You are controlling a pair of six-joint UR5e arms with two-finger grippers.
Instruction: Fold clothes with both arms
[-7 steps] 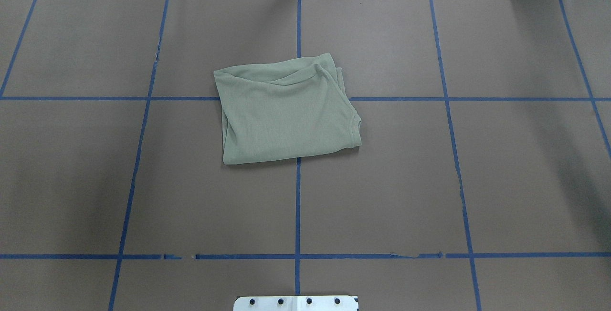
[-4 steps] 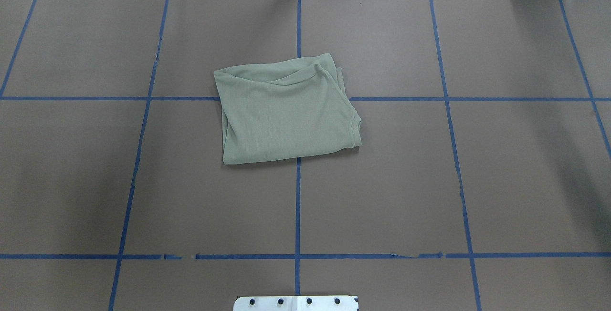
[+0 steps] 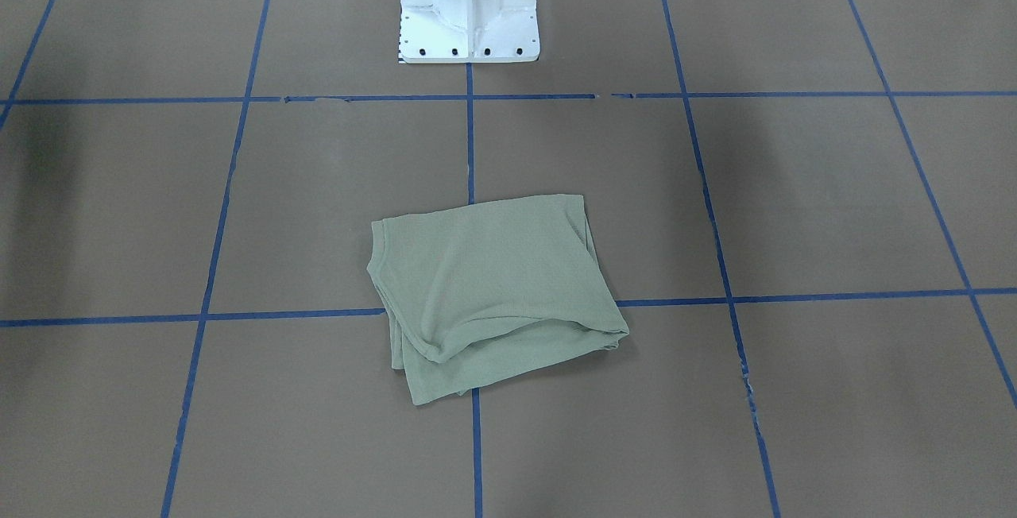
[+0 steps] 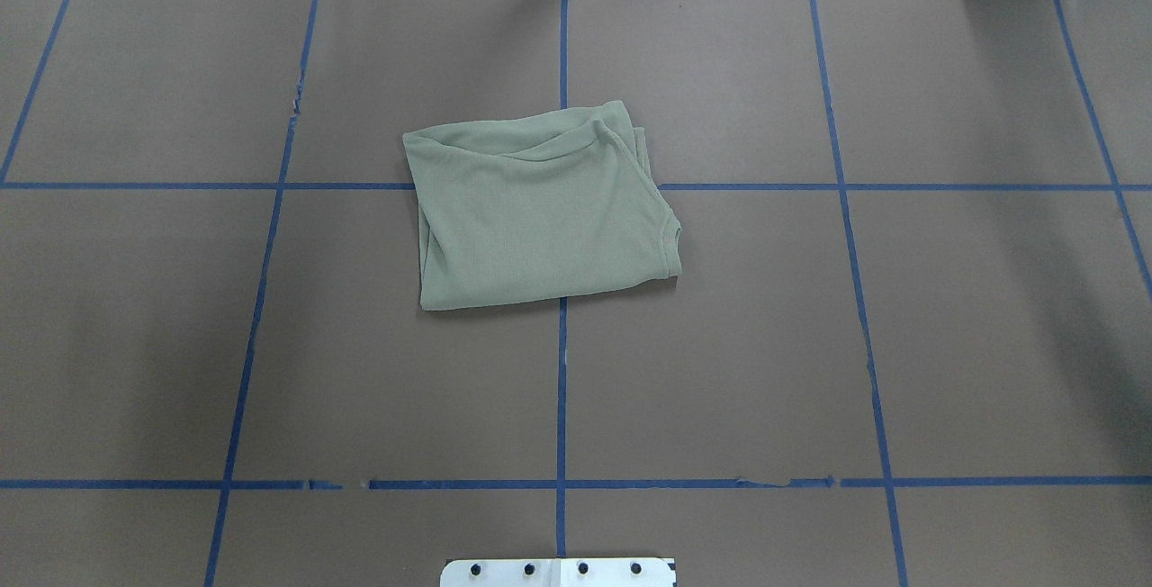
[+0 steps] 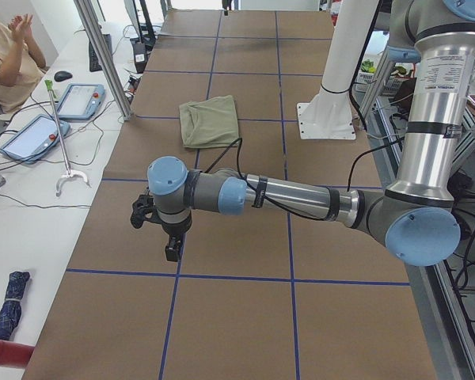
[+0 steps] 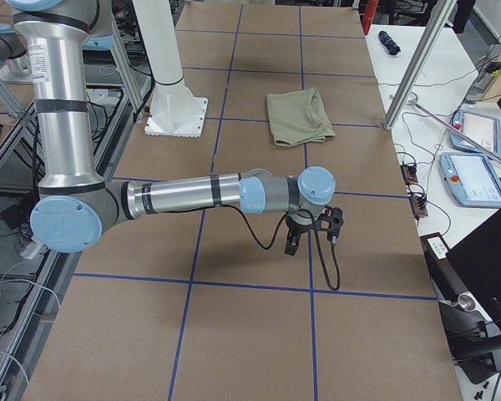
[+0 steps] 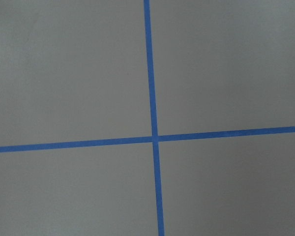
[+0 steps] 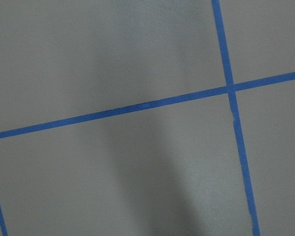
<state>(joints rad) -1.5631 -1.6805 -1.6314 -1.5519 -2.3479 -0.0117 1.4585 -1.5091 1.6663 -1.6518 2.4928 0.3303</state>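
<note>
Spanning the scene is the brown paper surface (image 4: 810, 344), marked into big squares by blue tape lines (image 4: 562, 389). The left arm (image 5: 293, 194) reaches out over its end of the surface, forearm about level. The right arm (image 6: 184, 194) does the same at the opposite end. Both are well apart from the shirt. The white pedestal base (image 3: 469, 9) stands at the robot's edge, on the centre tape line.

The sage-green shirt (image 4: 540, 213) lies folded into a rough rectangle near the middle of the surface, covering a tape crossing, out in front of the pedestal. Its ribbed collar edge sits at the corner on the robot's right. Loose layers show along the far edge. Nothing touches it.

The left gripper (image 5: 160, 226) hangs well above bare paper, fingers pointing down. Can't tell if they are apart or together. Same for the right gripper (image 6: 313, 230): seen only from the side, so finger state unclear. Both wrist views show only paper and tape.
</note>
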